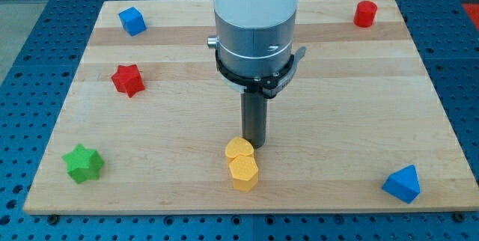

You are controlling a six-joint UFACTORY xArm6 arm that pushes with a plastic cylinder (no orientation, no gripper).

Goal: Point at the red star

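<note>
The red star (pixel 128 79) lies on the wooden board at the view's left, about mid-height. My tip (pixel 254 147) is near the board's middle, low in the view, far to the right of the red star. It is just behind a yellow block (pixel 241 163), which looks like two joined lobes. The rod hangs from the white and grey arm (pixel 254 24).
A blue cube (pixel 132 21) sits at the top left, a red cylinder-like block (pixel 364 13) at the top right, a green star (pixel 83 163) at the bottom left, a blue wedge-shaped block (pixel 403 183) at the bottom right. The board (pixel 359 99) rests on a blue perforated table.
</note>
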